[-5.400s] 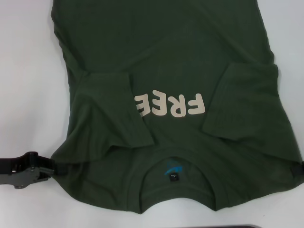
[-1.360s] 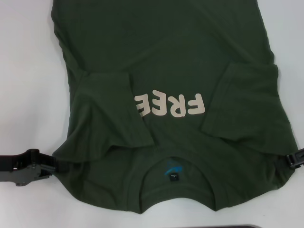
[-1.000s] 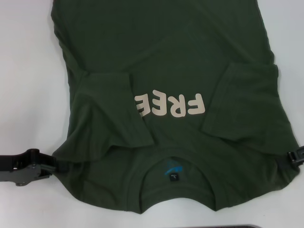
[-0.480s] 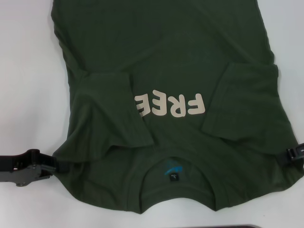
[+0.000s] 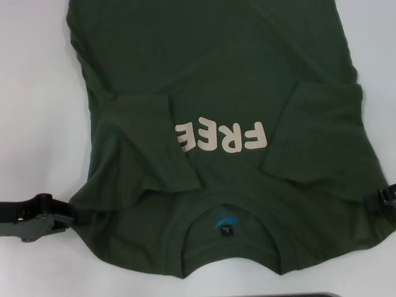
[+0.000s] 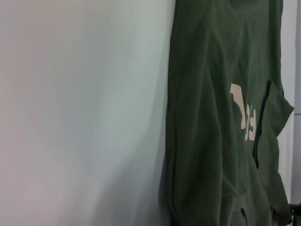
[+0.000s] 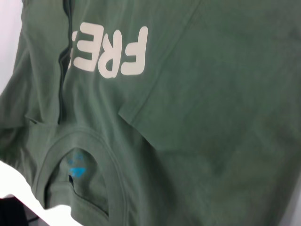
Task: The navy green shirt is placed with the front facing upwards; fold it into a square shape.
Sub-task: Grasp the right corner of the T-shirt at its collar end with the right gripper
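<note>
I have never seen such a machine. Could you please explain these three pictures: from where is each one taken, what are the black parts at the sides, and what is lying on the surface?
It is a robot with two arms. One picture comes from a camera on its head, looking down; the other two come from cameras on its wrists.

On the white table lies the navy green shirt, front up, sleeves already folded inward, collar nearest the robot, cream letters "FREE" on the chest.

The black parts are its grippers. The left gripper is at the shirt's shoulder edge on the left; the right gripper is at the opposite shoulder edge, mostly out of the picture.

Both wrist pictures show only shirt and table, close up.
</note>
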